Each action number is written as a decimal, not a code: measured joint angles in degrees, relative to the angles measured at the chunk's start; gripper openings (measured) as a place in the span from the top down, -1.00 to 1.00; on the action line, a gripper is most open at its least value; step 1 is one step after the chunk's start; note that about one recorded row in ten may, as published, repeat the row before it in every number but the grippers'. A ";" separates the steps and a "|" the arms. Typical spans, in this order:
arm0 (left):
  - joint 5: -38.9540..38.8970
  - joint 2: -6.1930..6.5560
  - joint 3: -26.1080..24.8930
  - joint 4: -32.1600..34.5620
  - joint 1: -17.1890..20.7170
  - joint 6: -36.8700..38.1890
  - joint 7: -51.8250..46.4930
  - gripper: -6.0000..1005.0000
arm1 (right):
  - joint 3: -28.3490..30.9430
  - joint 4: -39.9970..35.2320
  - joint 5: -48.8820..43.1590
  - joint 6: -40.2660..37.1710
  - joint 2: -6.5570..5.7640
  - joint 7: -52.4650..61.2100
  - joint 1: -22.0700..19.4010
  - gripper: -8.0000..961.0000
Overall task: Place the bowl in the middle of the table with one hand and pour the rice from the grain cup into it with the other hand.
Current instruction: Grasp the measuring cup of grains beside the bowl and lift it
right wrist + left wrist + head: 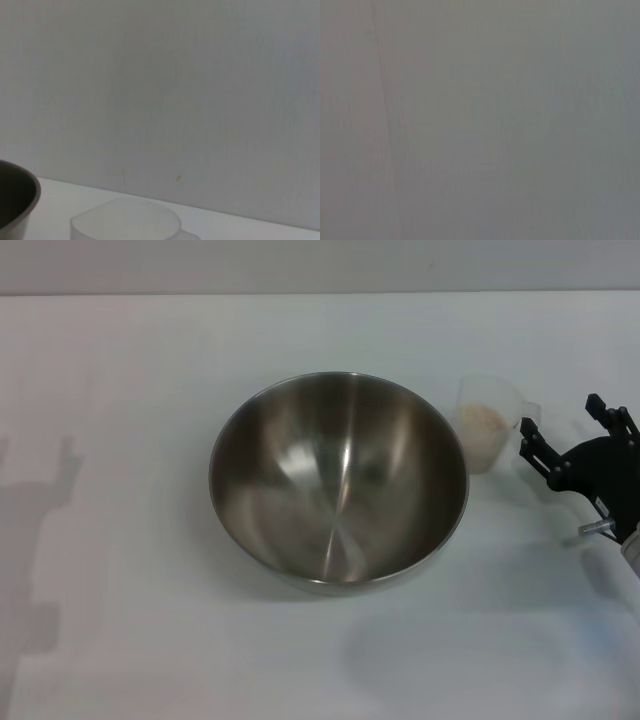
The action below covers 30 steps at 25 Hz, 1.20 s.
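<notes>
The large steel bowl stands upright in the middle of the white table, with nothing inside it. Just to its right stands the clear grain cup, holding pale rice; its handle points right. My right gripper hovers open just right of the cup, its black fingers close to the handle and not touching it. In the right wrist view, the cup's rim sits low in the picture, with the bowl's edge beside it. My left gripper is out of view.
A pale wall runs along the table's far edge. Bare tabletop lies to the left of the bowl and in front of it. The left wrist view shows only a plain grey surface.
</notes>
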 joint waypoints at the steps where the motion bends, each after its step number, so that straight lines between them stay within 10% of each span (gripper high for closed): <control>1: 0.03 0.03 0.00 0.05 0.12 -0.04 0.00 -0.61 | 0.01 -0.01 0.00 0.01 0.00 0.00 0.06 -0.75; 24: 0.05 -0.03 0.00 0.78 0.22 -0.33 0.00 -0.61 | 0.16 -0.15 0.01 0.63 -0.09 0.06 0.98 -0.65; 30: 0.05 -0.04 0.00 0.79 0.22 -0.43 0.00 -0.61 | 0.16 -0.14 0.00 0.34 -0.06 0.10 0.94 -0.13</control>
